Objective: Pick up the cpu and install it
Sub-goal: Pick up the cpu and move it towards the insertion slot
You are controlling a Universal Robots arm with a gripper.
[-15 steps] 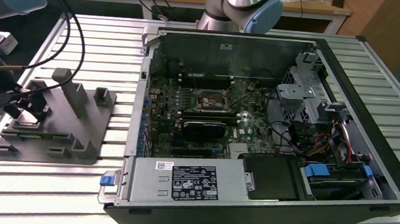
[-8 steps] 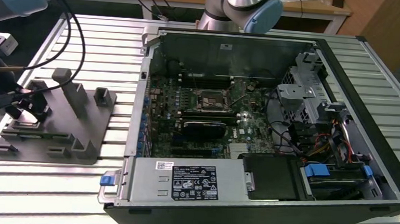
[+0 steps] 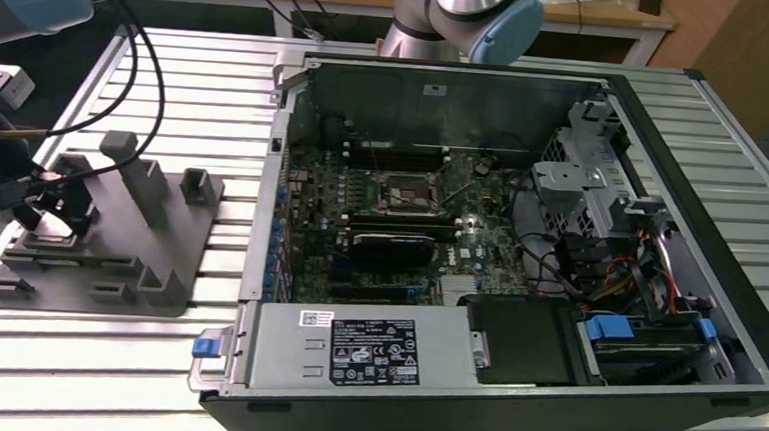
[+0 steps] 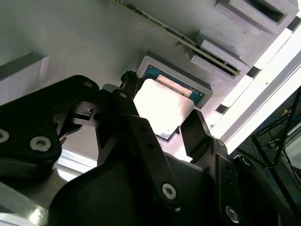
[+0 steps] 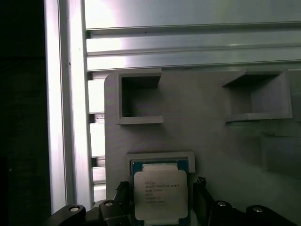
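The cpu (image 5: pixel 161 195) is a flat square chip with a bright silvery top and a green rim. It lies in a shallow square recess of the grey plastic fixture block (image 5: pixel 211 155). My gripper (image 5: pixel 161 200) is down over it, one black finger beside each of two opposite edges, open around the chip. The second wrist view shows the cpu (image 4: pixel 160 106) between the two black fingers (image 4: pixel 195 129). In the exterior view the gripper (image 3: pixel 51 217) hangs over the fixture's left side, at that view's left. The open computer case holds the green motherboard with its black socket frame (image 3: pixel 401 193).
The grey fixture block (image 3: pixel 102 248) carries upright posts and empty pockets around the gripper. Black cables run from the arm above it. The slatted metal table (image 3: pixel 28 354) extends around the fixture and the case. Drive cages and wiring fill the case's side at the exterior view's right.
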